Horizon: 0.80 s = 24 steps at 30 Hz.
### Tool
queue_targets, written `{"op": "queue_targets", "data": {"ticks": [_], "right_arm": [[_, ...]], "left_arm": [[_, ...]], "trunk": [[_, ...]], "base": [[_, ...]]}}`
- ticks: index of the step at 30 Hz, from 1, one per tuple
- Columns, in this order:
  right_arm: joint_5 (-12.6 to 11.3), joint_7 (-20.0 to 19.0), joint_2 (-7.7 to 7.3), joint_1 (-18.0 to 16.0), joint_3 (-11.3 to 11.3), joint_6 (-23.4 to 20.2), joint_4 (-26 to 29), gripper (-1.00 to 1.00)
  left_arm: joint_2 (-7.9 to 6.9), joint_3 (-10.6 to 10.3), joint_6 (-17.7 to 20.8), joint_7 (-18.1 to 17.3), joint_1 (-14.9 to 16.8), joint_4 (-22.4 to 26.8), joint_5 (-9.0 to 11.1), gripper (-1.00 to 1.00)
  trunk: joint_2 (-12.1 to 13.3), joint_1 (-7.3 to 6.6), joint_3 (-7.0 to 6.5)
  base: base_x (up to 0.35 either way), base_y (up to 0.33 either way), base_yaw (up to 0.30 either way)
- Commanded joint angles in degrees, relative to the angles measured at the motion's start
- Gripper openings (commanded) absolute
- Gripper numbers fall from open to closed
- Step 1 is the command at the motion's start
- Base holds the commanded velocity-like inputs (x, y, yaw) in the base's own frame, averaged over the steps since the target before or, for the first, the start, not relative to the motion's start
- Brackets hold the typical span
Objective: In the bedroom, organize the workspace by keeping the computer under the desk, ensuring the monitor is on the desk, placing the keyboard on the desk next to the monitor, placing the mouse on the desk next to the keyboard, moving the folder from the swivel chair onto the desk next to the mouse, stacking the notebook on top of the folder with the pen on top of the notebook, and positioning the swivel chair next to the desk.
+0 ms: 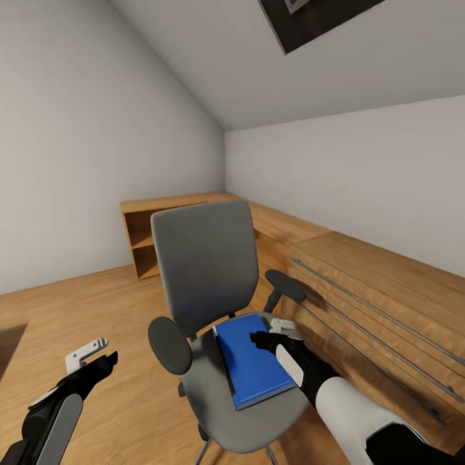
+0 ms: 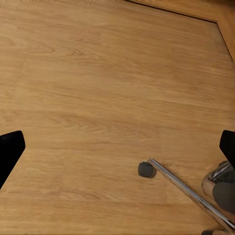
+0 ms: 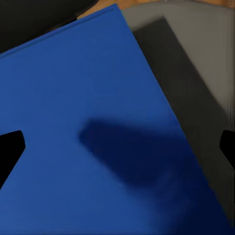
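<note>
The folder (image 1: 250, 359) was seen lying flat on the swivel chair (image 1: 205, 271). The right gripper (image 1: 266, 337) was held wide open just above the folder, nothing grasped. The left gripper (image 1: 97, 358) was kept open and empty beside the chair.

text: we find no readable words, numbers, labels or signs | folder (image 1: 250, 361): plain blue cover, we read nothing on it | swivel chair (image 1: 203, 268): bare grey back, no brand | wall picture (image 1: 310, 19): too cropped for us to read

The chair (image 1: 206, 271) has matt grey cloth and a shiny chrome base (image 2: 191, 193). The folder (image 1: 252, 361) looks smooth and matt. Floor (image 2: 98, 88) and cabinets (image 1: 387, 290) show wood grain.
</note>
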<state>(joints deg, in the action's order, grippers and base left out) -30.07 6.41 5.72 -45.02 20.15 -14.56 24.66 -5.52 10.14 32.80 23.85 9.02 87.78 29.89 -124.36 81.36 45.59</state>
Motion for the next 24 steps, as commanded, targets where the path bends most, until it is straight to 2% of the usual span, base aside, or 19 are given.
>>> {"op": "queue_targets", "data": {"ticks": [1,9,11,18,21,24], "right_arm": [[-0.6,0.53,-0.28,-0.05,0.46,-0.19,0.12,1.0],[-0.6,0.53,-0.77,-0.07,0.42,-0.36,0.13,1.0],[-0.6,0.53,-0.78,-0.07,0.42,-2.72,0.13,1.0],[-0.6,0.53,-0.71,-0.07,0.42,-3.15,0.13,1.0],[-0.6,0.53,-0.69,-0.07,0.42,-3.18,0.13,1.0],[-0.6,0.53,-0.63,-0.07,0.42,-3.19,0.13,1.0]], "left_arm": [[-0.02,-0.03,0.16,0.5,0.04,0.12,0.61,1.0],[-0.01,0.01,0.16,0.5,0.04,0.19,0.63,1.0],[0.06,-0.03,0.16,0.57,0.04,0.2,0.62,1.0],[0.07,-0.03,0.16,0.58,0.04,0.2,0.69,1.0],[0.07,-0.03,0.16,0.57,0.04,0.2,0.69,1.0],[0.08,-0.03,0.16,0.58,0.04,0.2,0.69,1.0]], "trunk": [[-0.03,-0.01,0.06],[-0.03,-0.01,0.06],[-0.83,0.43,0.42],[-0.83,0.43,0.42],[-2.03,1.09,0.96],[-2.03,1.09,0.96]], "base": [[0.0,0.0,0.0],[0.0,0.0,0.0],[0.0,0.0,0.0],[0.0,0.0,0.0],[0.0,0.0,0.0],[0.0,0.0,0.0]]}}
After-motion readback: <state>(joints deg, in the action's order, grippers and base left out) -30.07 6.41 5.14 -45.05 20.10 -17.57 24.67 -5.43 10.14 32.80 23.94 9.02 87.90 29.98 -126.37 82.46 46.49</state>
